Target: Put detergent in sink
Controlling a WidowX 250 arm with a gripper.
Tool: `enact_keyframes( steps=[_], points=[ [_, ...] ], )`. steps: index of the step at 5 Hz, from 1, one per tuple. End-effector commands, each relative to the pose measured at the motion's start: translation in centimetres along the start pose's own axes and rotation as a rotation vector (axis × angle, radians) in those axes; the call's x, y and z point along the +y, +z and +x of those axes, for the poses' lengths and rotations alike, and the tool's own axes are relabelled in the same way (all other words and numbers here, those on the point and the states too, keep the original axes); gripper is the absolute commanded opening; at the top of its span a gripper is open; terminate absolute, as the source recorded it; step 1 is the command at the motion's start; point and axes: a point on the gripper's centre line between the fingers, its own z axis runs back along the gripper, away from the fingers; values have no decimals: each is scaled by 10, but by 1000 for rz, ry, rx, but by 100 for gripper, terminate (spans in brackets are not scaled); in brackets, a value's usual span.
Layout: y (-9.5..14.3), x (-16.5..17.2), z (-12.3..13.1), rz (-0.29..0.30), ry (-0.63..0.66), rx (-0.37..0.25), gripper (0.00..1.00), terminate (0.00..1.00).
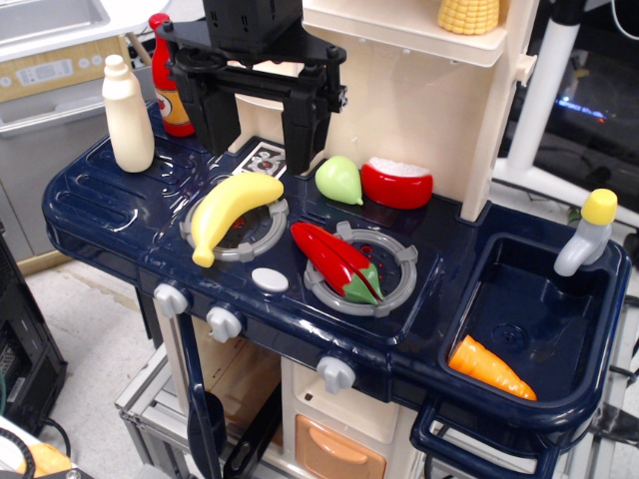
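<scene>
1. the dark navy worktop [110, 215] of the toy kitchen runs across the view, with grey knobs along its front edge.
2. the sink [599, 329] is the deep navy basin at the right end; a carrot [489, 369] lies in its near corner, and a grey faucet [587, 235] with a yellow knob stands at its far rim.
3. the black end effector [262, 125] hangs above the back of the worktop, its two fingers apart and holding nothing.
4. the detergent [128, 115], a plain cream bottle with no writing, stands upright at the far left, well apart from the sink.
5. a red bottle [170, 95] stands just behind it; its yellow label is too small to read.
6. a banana [228, 212] rests across the left burner ring.
7. a red pepper [337, 261] lies on the right burner ring.
8. a red and white round toy [396, 183] and a green pear [339, 180] sit near the back wall.
</scene>
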Motion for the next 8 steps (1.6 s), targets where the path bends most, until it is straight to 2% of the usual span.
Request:
enact_keyframes(
  steps=[1,2,3,4,5,6,7,8],
  points=[
    [0,0,0,0,0,0,100,0],
    [14,44,25,230,154,-56,100,0],
    [27,79,38,334,255,-94,100,0],
    [40,109,47,342,325,-103,100,0],
    [46,134,50,409,338,-146,100,0],
    [31,147,56,394,331,-237,100,0],
    [12,159,66,376,312,-295,100,0],
    [0,176,68,356,267,-299,100,0]
  ],
)
